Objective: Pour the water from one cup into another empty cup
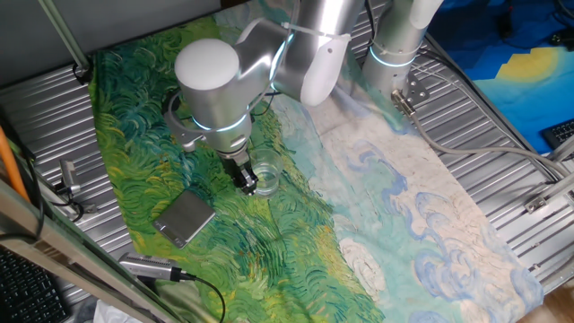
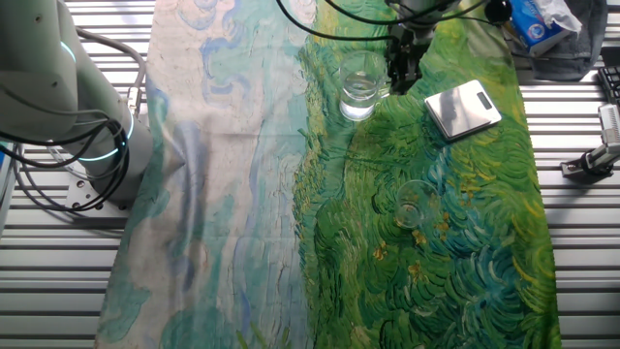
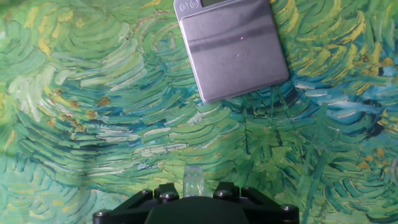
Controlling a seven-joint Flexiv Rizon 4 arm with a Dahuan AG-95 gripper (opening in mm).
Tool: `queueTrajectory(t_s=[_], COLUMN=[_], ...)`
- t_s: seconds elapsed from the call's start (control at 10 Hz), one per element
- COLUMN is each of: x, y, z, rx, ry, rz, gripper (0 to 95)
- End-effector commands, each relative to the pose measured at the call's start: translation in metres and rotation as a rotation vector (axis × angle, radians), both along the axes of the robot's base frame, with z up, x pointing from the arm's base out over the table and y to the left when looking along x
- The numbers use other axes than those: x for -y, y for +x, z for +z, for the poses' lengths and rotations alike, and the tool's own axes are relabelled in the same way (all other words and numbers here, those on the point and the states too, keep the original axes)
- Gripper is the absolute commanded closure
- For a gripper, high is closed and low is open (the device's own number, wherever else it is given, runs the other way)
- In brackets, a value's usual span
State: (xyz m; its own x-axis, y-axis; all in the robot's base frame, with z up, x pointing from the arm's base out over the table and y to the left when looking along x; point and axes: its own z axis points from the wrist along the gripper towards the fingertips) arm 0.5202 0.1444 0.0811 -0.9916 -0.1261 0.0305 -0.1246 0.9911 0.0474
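Observation:
A clear glass cup (image 1: pixel 265 179) with water in it sits low over the green cloth; it also shows in the other fixed view (image 2: pixel 360 89). My gripper (image 1: pixel 245 178) is at the cup's rim on the side toward the grey block, with its fingers closed on the cup's handle. In the hand view a strip of glass (image 3: pixel 194 180) shows between the jaws. I cannot tell whether the cup touches the cloth. A second, smaller clear cup (image 2: pixel 412 205) stands apart on the green cloth and looks empty.
A grey flat square block (image 1: pixel 186 217) lies on the cloth close to my gripper; it also shows in the other fixed view (image 2: pixel 463 109) and the hand view (image 3: pixel 233 46). A painted cloth (image 1: pixel 395 206) covers the metal table. The arm's base (image 2: pixel 92 145) stands at the table's edge.

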Motion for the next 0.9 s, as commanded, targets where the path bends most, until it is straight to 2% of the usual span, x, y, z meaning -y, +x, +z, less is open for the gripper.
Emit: queueTrajectory(t_s=[0.1, 0.9], x=[0.0, -0.0016], y=[0.0001, -0.0003], z=[-0.0004, -0.0051], rx=[0.002, 0.01], ry=[-0.001, -0.007], rz=[0.001, -0.002], gripper=[76.0, 76.0])
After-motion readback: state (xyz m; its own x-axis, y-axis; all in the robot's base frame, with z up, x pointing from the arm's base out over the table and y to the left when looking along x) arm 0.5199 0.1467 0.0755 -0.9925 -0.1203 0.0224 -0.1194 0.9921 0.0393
